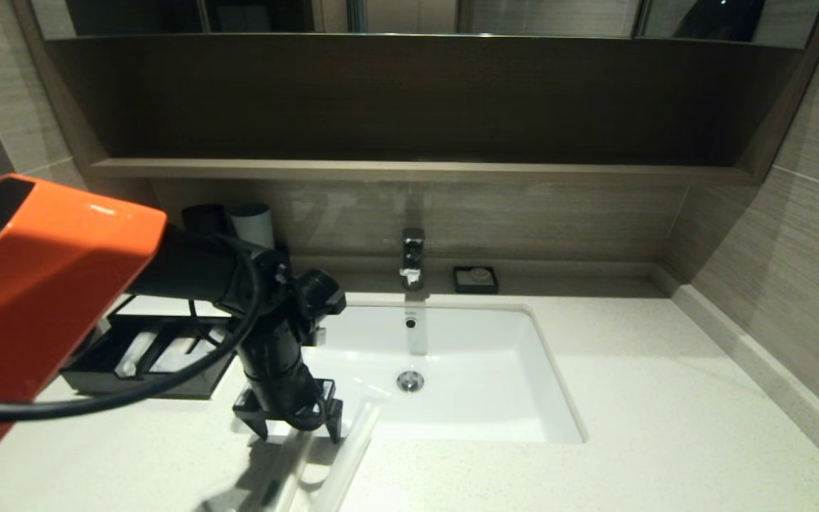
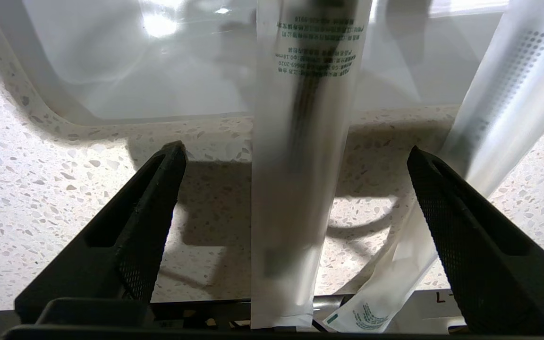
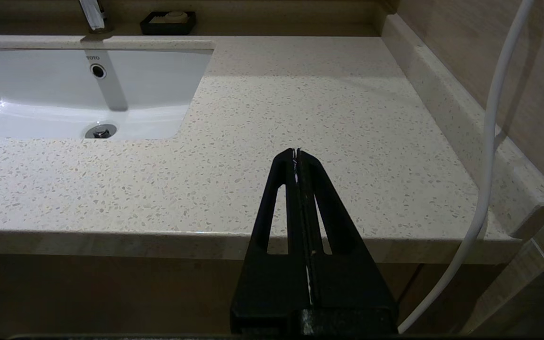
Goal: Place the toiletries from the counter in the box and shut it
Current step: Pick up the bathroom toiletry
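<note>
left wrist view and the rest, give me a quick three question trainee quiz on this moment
1. True or false: the left end effector is clamped on the packet lying between its fingers.
2. Where does that packet's far end reach? A) into the box B) over the sink's edge C) onto the soap dish
3. In a word, how do the right end effector's fingers stand?

Key: 1 false, the fingers stand wide apart on either side of it. 2 B. 3 shut, out past the counter's front edge, holding nothing.
</note>
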Motion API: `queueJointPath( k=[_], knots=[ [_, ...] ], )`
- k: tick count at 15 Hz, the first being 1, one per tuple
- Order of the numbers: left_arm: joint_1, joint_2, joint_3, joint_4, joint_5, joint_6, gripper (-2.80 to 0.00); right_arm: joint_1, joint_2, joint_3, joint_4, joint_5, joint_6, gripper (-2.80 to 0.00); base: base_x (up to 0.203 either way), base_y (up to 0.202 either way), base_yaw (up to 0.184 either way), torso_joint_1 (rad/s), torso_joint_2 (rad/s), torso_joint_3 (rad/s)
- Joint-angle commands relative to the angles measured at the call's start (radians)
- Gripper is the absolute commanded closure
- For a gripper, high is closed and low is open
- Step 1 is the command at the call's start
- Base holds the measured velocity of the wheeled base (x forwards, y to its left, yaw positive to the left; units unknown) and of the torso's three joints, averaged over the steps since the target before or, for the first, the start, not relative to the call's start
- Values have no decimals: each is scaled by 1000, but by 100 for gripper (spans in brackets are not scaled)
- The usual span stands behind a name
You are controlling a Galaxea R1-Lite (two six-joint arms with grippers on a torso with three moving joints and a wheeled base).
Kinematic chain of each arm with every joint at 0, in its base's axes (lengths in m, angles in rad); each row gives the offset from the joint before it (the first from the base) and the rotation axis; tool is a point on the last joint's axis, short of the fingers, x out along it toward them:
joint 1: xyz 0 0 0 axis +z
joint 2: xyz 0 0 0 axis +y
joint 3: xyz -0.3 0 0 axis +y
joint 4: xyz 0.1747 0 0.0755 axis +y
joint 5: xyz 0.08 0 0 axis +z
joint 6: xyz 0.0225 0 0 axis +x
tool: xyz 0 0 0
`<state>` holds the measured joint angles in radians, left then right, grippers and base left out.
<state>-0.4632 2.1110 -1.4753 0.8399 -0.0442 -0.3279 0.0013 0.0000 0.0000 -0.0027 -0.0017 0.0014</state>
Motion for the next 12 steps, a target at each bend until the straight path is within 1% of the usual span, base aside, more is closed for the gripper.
queueJointPath(
  k=[1,9,10,12],
  knots=[
    [0,9,0,4,0,-3,-280,0,-2,2,0,0,0,0,0,0,0,0,0,0],
    [1,12,0,3,5,-5,-280,0,-2,2,0,0,0,0,0,0,0,0,0,0],
    [0,12,0,4,15,-5,0,0,-2,2,0,0,0,0,0,0,0,0,0,0],
    [0,9,-2,4,17,-5,0,0,-2,2,0,0,0,0,0,0,0,0,0,0]
  ],
)
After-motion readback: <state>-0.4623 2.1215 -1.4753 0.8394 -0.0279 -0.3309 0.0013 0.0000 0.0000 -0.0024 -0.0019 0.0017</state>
